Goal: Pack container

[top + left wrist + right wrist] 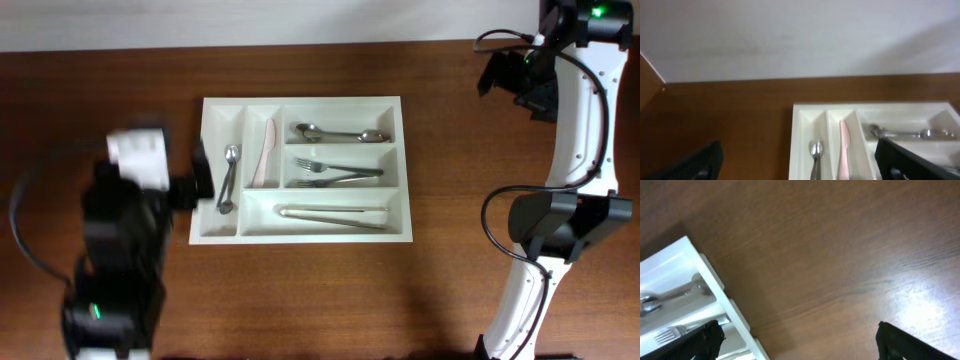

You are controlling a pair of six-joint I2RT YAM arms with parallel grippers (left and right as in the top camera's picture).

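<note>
The container (300,236) is a large white cutlery tray at the table's centre. It holds two spoons (230,175) and a pink knife (264,152) in the two narrow compartments, two spoons (340,134), forks (335,173) and tongs (335,215) in the long ones. My left gripper (203,180) is open and empty at the tray's left edge. In the left wrist view (797,167) its fingers straddle the tray's left end (796,130), the spoons (815,150) and the knife (844,145). My right gripper (500,75) is open and empty, raised at the far right. The right wrist view (800,342) shows the tray's right edge (710,275).
The brown wooden table (100,90) surrounds the tray. A pale wall (790,35) runs behind the table's far edge. The right arm's base and cables (560,225) stand at the right side. The left arm's body (120,240) is at the front left.
</note>
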